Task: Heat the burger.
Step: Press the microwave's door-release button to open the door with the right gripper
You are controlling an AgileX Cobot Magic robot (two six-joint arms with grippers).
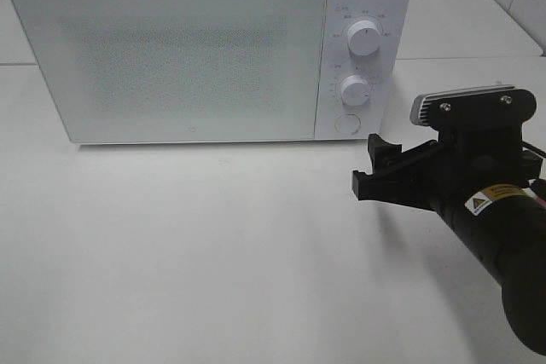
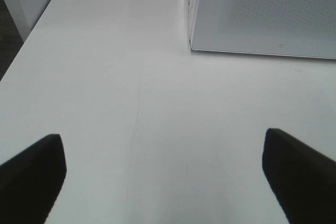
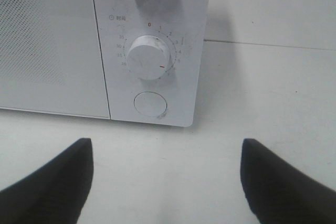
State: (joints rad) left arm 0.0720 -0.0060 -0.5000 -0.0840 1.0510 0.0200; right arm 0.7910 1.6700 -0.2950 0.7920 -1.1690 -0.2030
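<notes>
No burger shows in any view. The white microwave point(image 1: 171, 49) stands at the back of the table with its door shut. My right gripper point(image 1: 368, 166) hovers in front of the control panel, open and empty. In the right wrist view, the right gripper point(image 3: 166, 145) faces the lower dial point(image 3: 149, 57) and the round door button point(image 3: 150, 104) from a short distance. My left gripper point(image 2: 161, 139) is open over bare table, empty, with the microwave's left front corner point(image 2: 191, 35) ahead of it. The left arm is outside the exterior high view.
An upper dial point(image 1: 364, 38), a lower dial point(image 1: 354, 89) and a round button point(image 1: 346, 123) line the panel. The white table point(image 1: 213, 253) spreads in front of the microwave. Its left edge point(image 2: 21, 51) shows in the left wrist view.
</notes>
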